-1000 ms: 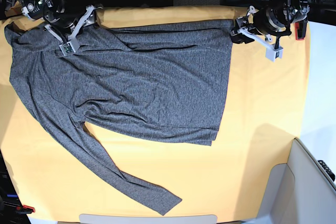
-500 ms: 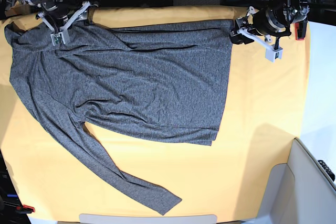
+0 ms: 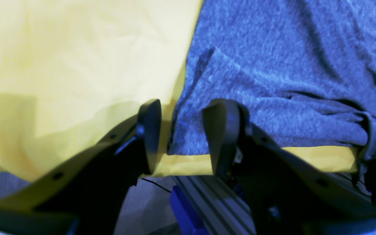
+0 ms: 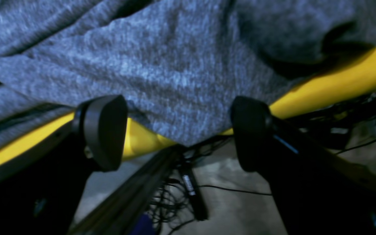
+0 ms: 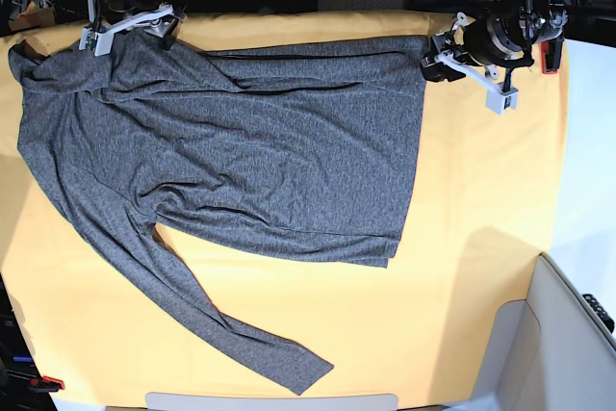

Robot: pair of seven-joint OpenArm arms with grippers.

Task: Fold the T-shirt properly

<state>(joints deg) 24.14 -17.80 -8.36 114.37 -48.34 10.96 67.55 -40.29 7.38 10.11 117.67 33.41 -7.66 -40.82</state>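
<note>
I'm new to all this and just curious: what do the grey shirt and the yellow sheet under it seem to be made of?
The T-shirt looks like a soft knit, probably jersey: heathered charcoal flecks, a matte surface, limp rounded folds. The yellow cloth looks like a thin, smooth woven fabric, maybe cotton or a synthetic: flat even colour, shallow creases, no visible texture. The exact fibre cannot be told.

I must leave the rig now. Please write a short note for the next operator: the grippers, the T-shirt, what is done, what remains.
Left gripper: open, empty, at the T-shirt hem corner at the far edge; one finger is over the fabric, the other over the yellow cloth.
Right gripper: open wide, empty, at the shirt's far edge near the shoulder.
T-shirt: spread flat on the yellow cloth, one long sleeve stretched toward the near edge, the other sleeve already lies across the body.
Done: first sleeve fold, apparently.
Left: near sleeve and body folds.
</note>
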